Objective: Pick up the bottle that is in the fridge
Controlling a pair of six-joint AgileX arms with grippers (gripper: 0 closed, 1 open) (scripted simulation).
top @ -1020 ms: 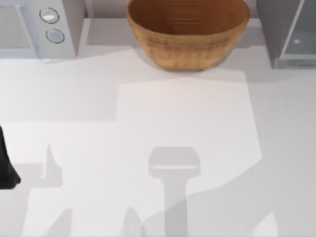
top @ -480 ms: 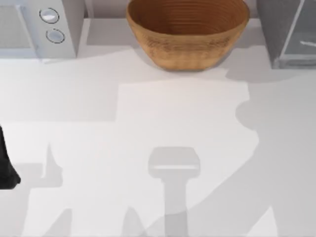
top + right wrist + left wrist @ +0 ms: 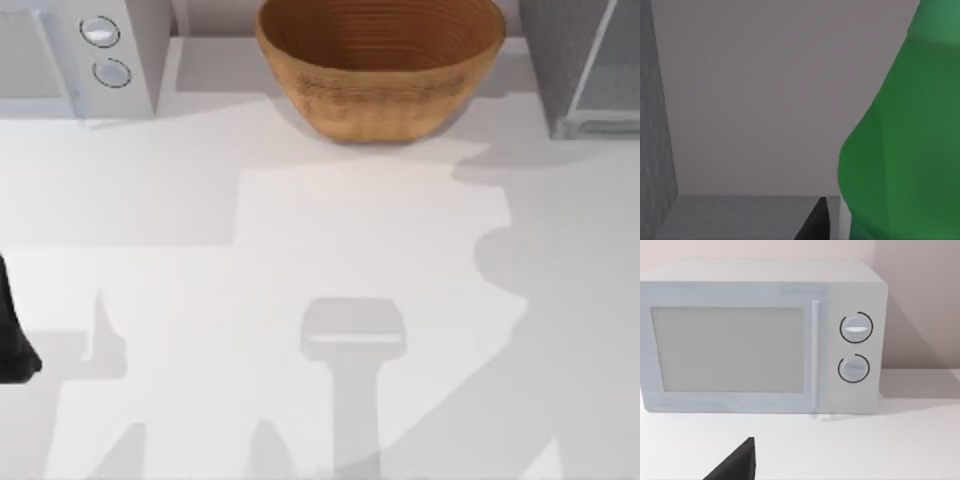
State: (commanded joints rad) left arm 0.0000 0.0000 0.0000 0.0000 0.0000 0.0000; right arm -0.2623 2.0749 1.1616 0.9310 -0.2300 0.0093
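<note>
A white table (image 3: 300, 250) was seen from above, crossed by soft grey shadows. A dark part of the left arm (image 3: 12, 340) was seen at the left edge of the table, well apart from everything else. Far beyond it, at the back left corner, a light grey microwave (image 3: 85, 55) with two round knobs (image 3: 105, 52) was placed, one knob just above the other. A brown woven bowl (image 3: 380, 65) was set upright at the back middle, to the arm's far right. The fridge (image 3: 580, 65), a grey speckled cabinet with a pale door panel, was placed at the back right corner, farthest from the arm, beside the bowl but not touching it.
</note>
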